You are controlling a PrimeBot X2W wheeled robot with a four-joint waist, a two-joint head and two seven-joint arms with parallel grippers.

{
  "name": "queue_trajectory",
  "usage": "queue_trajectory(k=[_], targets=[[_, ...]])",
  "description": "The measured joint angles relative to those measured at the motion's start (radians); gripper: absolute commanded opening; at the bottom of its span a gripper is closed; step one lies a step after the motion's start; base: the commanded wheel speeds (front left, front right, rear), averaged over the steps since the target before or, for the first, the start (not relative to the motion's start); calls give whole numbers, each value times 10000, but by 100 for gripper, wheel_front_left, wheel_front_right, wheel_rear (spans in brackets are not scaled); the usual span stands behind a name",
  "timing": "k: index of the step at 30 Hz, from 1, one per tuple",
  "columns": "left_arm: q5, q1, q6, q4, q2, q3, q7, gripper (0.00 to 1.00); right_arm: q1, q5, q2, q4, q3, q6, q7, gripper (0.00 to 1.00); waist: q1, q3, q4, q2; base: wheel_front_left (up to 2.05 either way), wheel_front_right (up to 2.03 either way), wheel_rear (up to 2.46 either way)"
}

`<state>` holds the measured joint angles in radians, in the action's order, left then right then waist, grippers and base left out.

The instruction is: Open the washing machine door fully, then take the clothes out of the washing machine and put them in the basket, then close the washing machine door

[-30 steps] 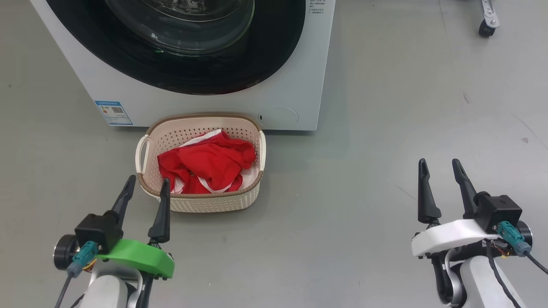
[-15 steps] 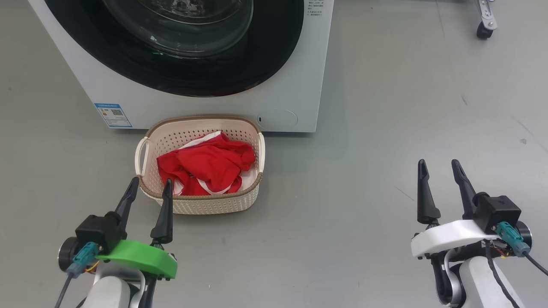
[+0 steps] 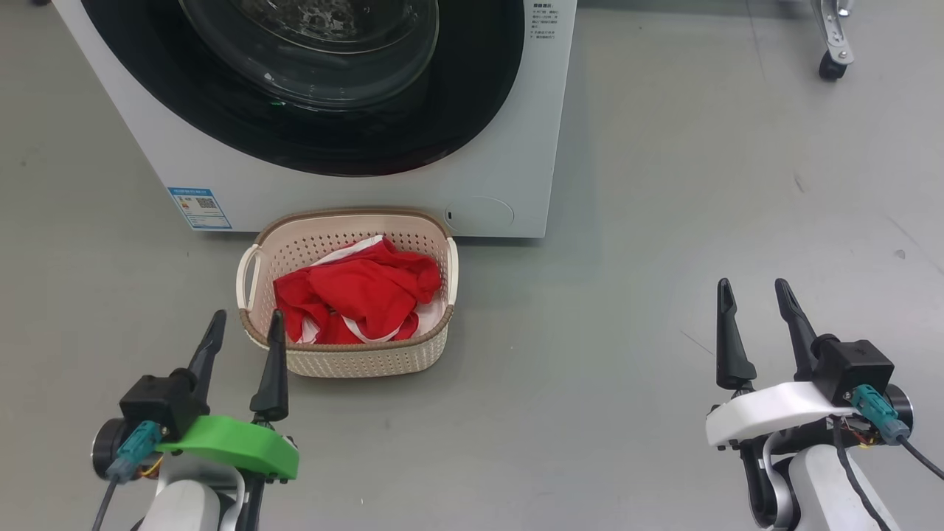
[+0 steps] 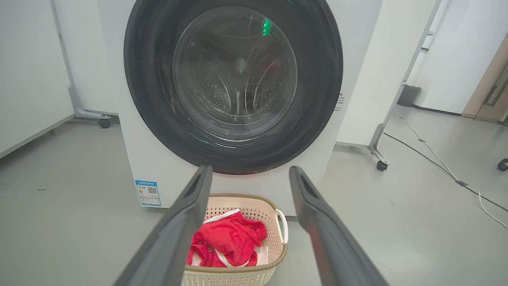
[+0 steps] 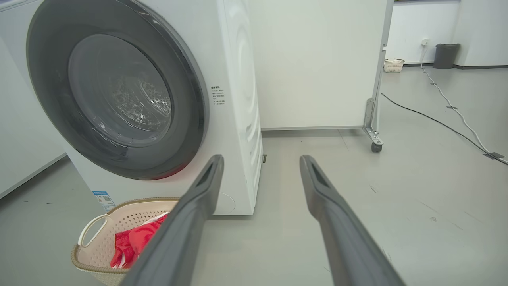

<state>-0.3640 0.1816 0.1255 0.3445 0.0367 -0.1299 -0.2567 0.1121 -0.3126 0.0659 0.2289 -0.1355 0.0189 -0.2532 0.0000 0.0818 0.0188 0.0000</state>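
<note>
Head view, upper part: washing machine (image 3: 516,147) on the grey floor (image 3: 627,310). Washing machine door (image 3: 472,110) shut flush against the white front, glass bowl at its centre. Blue label (image 3: 199,208) at the lower left of the front panel.

Directly before the machine, close against its base: basket (image 3: 354,365), upright on the floor. Inside it: clothes (image 3: 361,295), heaped, red with white trim, lying below the brown rim.

Left claw (image 3: 248,316): fingers spread wide, holding nothing. Positioned at the basket's near left corner. Inner fingertip overlapping the brown rim from this angle; contact cannot be determined. Clothes just beyond the fingertips and to their right, apart from them.

Right claw (image 3: 752,284): fingers spread wide, empty. Positioned over bare floor, well apart from basket and clothes, both far off to its left. Door ahead and to the left.

Left wrist view: both fingers parted, with basket and clothes low between them. Door closed behind, steel drum (image 4: 238,95) visible through the glass.

Right wrist view: bare floor between the parted fingers. Basket with red fabric at lower left, beyond the left finger. Door closed against the machine front.
</note>
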Motion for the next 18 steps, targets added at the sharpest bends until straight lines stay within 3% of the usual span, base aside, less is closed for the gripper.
queue_trajectory(k=[10,11,18], targets=[[-159,-192,0,-10,13,17,0,100,-166,29,-21,29,2,0,0,100,0,-98,4,0,0,0,0],[-176,-193,0,-23,10,17,0,0,-168,27,-25,42,-2,0,0,0,0,-100,5,0,0,0,0],[-247,-622,0,539,-159,-44,27,0,-668,-46,-165,617,-27,2,13,0,0,-106,2,0,0,0,0]])
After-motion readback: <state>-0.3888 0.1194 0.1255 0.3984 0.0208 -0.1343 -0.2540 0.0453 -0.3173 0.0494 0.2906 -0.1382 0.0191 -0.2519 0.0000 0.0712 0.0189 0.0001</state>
